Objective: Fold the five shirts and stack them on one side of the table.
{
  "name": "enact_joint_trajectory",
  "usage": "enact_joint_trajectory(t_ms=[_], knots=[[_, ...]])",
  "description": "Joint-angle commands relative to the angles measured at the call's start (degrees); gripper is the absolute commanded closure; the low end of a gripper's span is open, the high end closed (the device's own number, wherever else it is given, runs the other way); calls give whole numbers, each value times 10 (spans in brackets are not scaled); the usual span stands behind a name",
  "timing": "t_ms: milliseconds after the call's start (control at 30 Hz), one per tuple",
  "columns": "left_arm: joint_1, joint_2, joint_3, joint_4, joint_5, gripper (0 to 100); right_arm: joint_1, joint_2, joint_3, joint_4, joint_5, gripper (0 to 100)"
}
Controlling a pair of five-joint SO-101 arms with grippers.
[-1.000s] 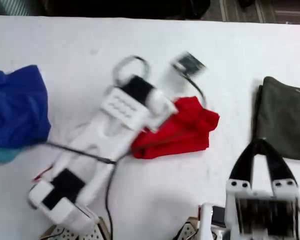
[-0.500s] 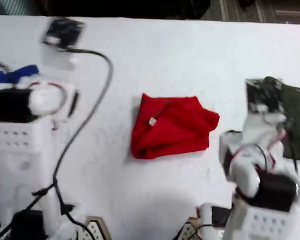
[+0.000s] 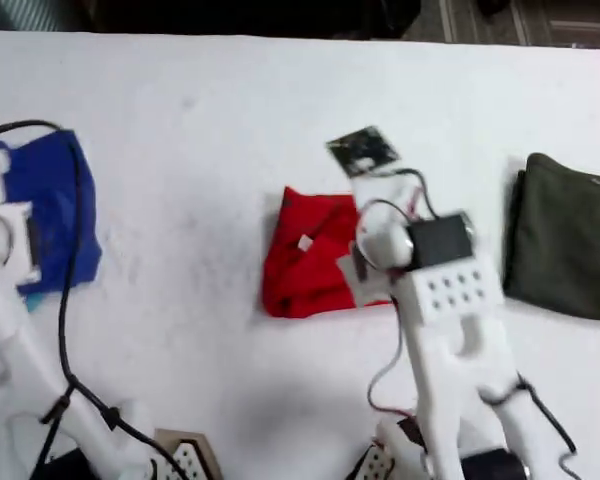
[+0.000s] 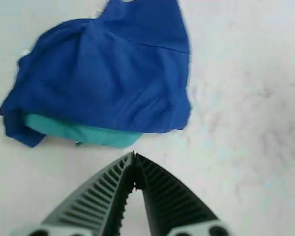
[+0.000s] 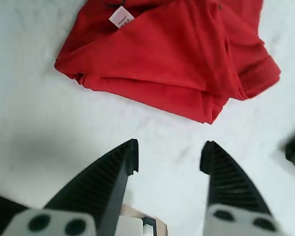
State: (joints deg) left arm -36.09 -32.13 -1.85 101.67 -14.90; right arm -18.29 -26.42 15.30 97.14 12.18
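High view: white table [image 3: 210, 100], cloth-like surface, runs edge to edge. Beyond its far edge is a dark strip of room, with striped floor [image 3: 520, 20] at the far right corner. Red shirt [image 3: 305, 265] folded at mid table. Blue shirt [image 3: 55, 205] at the left side, dark green shirt [image 3: 565, 240] folded at the right side, both well apart from the red one. Right arm [image 3: 440, 290] hangs over the red shirt's right part. Left arm [image 3: 0, 260] at the left edge beside the blue shirt, black cable [image 3: 65, 300] looping off it.

Left wrist view: left claw [image 4: 134, 169] pinched closed with nothing in it, over bare table just beside the blue shirt, which lies on a teal shirt [image 4: 83, 133].

Right wrist view: right claw [image 5: 169, 157] spread wide, holding nothing, over bare table near the red shirt's folded edge. White tag [image 5: 120, 18] shows on the shirt.
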Motion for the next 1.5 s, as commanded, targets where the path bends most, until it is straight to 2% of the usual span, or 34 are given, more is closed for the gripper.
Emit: enact_joint_trajectory(t_ms=[0, 167, 300, 633, 867, 1100, 1467], knots=[[-47, -30, -2, -1, -38, 976, -24, 69, -59, -25, 0, 758], [-99, -44, -2, -1, -47, 976, -24, 166, -155, -51, 0, 807], [-125, -40, -1, -1, -47, 976, -24, 229, -223, -60, 1, 809], [-128, -44, 92, -49, -47, 976, -5, 412, -328, -124, 1, 810], [-128, -41, 109, -55, -47, 976, 29, 501, -439, -124, 1, 810], [-126, -40, 112, -84, -47, 976, 31, 556, -456, -97, 33, 811], [-126, -40, 112, -84, -47, 976, 31, 581, -455, -60, 33, 817]])
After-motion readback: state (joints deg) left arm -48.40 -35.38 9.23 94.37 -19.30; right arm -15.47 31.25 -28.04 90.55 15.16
